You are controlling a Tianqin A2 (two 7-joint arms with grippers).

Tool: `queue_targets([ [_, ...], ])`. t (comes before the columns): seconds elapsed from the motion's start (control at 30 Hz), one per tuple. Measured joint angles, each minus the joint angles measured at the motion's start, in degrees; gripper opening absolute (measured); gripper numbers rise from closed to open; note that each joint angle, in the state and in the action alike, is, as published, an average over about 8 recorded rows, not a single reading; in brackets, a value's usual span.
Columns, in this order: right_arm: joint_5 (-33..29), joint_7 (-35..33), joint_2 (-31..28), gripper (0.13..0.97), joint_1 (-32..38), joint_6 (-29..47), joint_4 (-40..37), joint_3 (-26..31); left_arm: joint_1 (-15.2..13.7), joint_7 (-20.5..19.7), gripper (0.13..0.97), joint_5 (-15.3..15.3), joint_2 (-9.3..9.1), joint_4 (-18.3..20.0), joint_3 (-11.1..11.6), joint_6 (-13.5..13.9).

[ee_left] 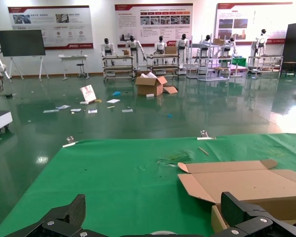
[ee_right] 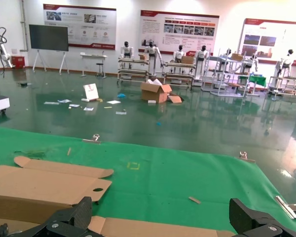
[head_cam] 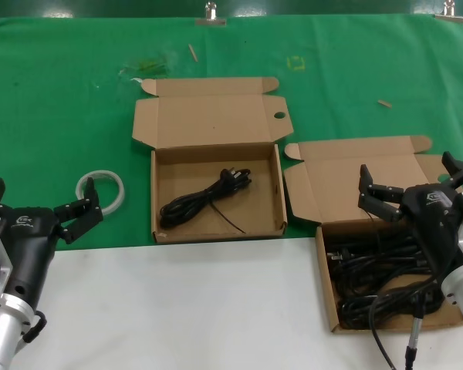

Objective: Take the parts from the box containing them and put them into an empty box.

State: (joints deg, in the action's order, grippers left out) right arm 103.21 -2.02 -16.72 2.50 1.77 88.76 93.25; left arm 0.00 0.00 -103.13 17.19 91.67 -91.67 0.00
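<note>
Green cloth [head_cam: 62, 116] covers the far part of the counter [head_cam: 177, 308]; the near part is bare white. Landmark: the centre box [head_cam: 216, 223], brown cardboard, lid folded back away from the robot, a small hole in one flap. It holds one coiled black cord bundle [head_cam: 204, 202] lying on its floor.

To the robot's right of the centre box, and nearer the robot, stands a second brown cardboard box [head_cam: 328, 308], also open. It is filled with black cords [head_cam: 370, 270], tangled together.

Right gripper [head_cam: 413, 185] hovers above the second box, over its rear edge, fingers spread apart and holding nothing.

Left gripper [head_cam: 42, 208] sits to the robot's left of the centre box, at the near edge of the cloth, fingers released and empty.

White tape ring [head_cam: 100, 191] lies flat on the cloth between the left gripper and the centre box.
</note>
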Motion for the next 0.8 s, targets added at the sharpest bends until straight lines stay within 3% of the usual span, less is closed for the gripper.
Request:
queue_targets([
  [0.8, 0.00, 0.00, 0.00, 0.966, 0.00, 0.00, 0.00, 0.00, 0.00, 0.00, 0.966, 0.00, 0.00, 0.00, 0.00, 0.00],
])
